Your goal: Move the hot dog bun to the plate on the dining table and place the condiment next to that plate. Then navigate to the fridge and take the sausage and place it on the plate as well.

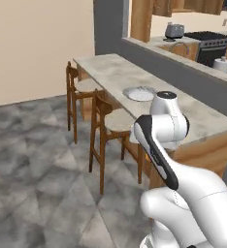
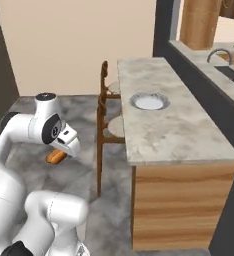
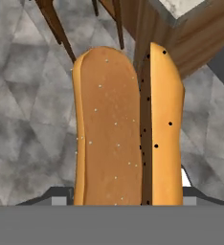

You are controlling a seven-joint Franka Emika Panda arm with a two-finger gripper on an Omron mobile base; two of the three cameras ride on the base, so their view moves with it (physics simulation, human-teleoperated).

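The hot dog bun [image 3: 126,129], orange-tan and split lengthwise, fills the middle of the hand view between the fingertips. In the right base view the bun [image 2: 52,158] hangs under my gripper [image 2: 59,153], which is shut on it above the floor, left of the dining table [image 2: 176,132]. The round pale grey plate [image 2: 149,101] lies bare on the table's near half. From the left base view the plate [image 1: 138,93] sits just beyond my arm on the dining table [image 1: 108,70]. The condiment, the fridge and the sausage are out of view.
Two wooden stools [image 1: 81,89] [image 1: 110,123] stand along the table's floor side. A grey ledge [image 1: 183,60] runs behind the table, with a sink tap [image 2: 218,52] and a stove [image 1: 210,41] beyond. Open marbled floor [image 1: 33,160] spreads to the left.
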